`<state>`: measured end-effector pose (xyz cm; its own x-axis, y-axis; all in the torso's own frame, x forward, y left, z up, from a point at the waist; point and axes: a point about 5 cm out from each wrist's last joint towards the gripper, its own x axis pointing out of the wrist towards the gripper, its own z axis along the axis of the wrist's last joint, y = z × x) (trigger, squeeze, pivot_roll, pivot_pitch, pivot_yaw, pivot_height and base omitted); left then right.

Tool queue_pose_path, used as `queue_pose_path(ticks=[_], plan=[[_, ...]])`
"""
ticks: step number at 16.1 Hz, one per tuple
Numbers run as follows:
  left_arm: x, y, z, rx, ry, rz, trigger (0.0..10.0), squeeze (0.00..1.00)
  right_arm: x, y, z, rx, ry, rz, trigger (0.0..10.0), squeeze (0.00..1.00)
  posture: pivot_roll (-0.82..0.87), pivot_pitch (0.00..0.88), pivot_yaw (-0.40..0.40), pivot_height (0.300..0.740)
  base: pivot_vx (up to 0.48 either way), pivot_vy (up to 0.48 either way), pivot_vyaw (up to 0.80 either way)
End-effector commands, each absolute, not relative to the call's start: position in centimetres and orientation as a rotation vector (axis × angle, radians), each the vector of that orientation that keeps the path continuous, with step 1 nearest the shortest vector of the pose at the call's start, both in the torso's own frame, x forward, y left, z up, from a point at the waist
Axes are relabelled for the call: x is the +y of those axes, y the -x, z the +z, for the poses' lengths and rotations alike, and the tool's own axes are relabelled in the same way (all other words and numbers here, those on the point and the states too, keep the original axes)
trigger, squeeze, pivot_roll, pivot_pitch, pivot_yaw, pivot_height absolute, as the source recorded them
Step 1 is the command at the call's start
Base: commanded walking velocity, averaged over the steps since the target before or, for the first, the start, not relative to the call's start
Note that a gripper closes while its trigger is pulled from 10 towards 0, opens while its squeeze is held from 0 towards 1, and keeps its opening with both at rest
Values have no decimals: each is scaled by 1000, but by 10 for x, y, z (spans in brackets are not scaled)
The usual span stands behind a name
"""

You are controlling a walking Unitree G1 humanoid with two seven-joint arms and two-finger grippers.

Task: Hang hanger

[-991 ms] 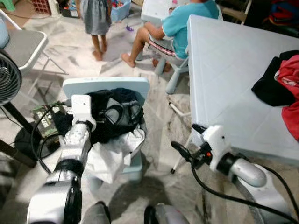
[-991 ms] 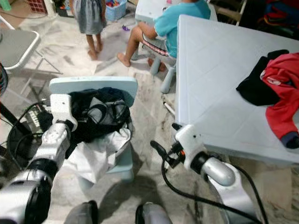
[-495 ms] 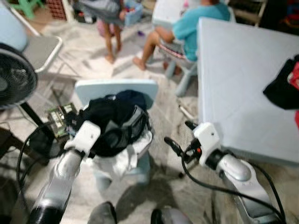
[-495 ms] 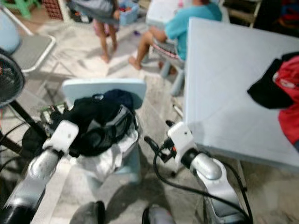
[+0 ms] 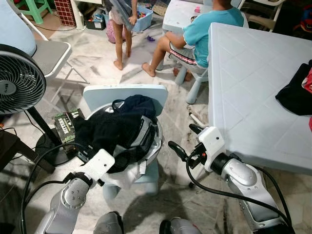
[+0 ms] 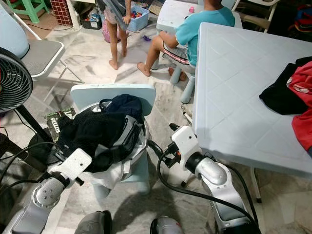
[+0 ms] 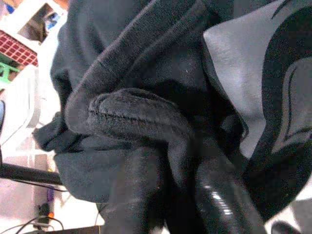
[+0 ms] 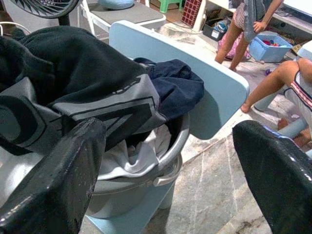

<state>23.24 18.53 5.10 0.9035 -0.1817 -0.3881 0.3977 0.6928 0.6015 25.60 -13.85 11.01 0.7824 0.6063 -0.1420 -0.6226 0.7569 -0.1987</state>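
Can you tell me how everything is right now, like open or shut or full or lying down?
left hand: shut on the black garment, down in the pile
black garment: crumpled on top of the basin
basin: heaped full of clothes, resting on the small chair
small chair: upright
right hand: open, holding nothing
clothes on table: lying in a heap
fan: standing upright

Matt dark cloth clothes fill a smooth plastic basin; glossy table.

A small chair held a basin of clothes; more clothes lay on the table.
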Motion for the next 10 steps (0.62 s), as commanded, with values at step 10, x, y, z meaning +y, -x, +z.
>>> queue_pose_path(ticks=[10], plan=[[176, -241, 81, 38, -898, -263, 10000, 1000, -134, -258, 106, 53, 247, 650, 10000, 0, 32, 104, -54, 740, 0, 0, 0]])
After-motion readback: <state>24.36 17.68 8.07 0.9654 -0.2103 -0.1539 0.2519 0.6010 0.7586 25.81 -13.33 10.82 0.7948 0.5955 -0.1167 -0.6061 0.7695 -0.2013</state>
